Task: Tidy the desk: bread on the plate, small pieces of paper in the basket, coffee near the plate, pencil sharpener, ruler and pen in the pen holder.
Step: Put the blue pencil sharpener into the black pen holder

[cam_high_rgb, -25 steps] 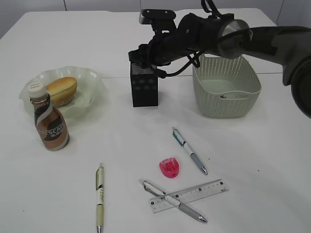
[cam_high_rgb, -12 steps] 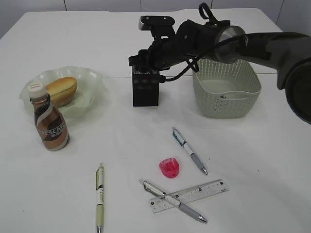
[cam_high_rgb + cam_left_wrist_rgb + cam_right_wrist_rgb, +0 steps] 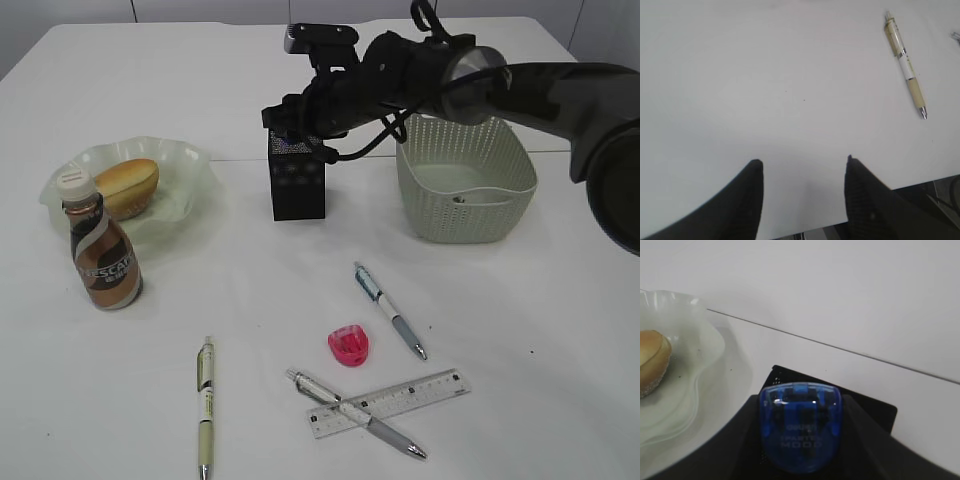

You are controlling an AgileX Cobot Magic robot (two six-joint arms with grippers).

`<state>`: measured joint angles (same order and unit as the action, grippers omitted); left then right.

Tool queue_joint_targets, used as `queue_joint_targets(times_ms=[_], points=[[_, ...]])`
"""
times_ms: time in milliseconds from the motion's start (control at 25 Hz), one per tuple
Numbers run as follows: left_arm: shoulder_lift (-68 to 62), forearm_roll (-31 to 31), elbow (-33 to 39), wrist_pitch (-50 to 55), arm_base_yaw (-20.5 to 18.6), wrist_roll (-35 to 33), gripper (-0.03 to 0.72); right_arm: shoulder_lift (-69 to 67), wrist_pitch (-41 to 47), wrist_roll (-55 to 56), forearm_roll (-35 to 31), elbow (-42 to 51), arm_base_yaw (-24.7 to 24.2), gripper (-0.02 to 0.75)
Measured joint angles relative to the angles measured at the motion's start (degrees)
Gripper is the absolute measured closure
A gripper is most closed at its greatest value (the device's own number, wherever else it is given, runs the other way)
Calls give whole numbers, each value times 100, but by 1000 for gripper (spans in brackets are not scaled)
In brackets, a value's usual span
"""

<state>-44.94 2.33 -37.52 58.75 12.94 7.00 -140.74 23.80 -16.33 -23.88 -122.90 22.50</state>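
Right claw (image 3: 800, 440) pinches my blue sharpener (image 3: 801, 426) above the pen holder (image 3: 297, 178); left claw (image 3: 802, 165) spread over bare worktop (image 3: 765, 75).

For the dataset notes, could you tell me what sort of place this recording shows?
Probably a staged desk in a lab: a plain white tabletop set with pens, a ruler, a mesh pen holder and a snack plate.

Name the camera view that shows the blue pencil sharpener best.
The right wrist view: the translucent blue plastic pencil sharpener fills the centre, clamped in the right pincer above the black mesh pen holder. In the exterior view the arm hides it. The left wrist view shows none of it.
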Motion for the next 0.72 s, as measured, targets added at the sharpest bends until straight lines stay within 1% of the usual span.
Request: queue_joint_targets(times_ms=[280, 360, 400, 520, 720], points=[[0, -22, 0, 0, 0, 0, 300, 0, 174, 0, -9, -22, 0, 411], [0, -25, 0, 0, 0, 0, 300, -3, 202, 0, -24, -22, 0, 392], [0, -25, 0, 0, 0, 0, 300, -3, 215, -13, -22, -32, 0, 358], [0, -45, 0, 0, 0, 0, 300, -3, 229, -13, -83, -32, 0, 319], [0, -55, 0, 0, 0, 0, 300, -3, 229, -13, -141, -32, 0, 299]])
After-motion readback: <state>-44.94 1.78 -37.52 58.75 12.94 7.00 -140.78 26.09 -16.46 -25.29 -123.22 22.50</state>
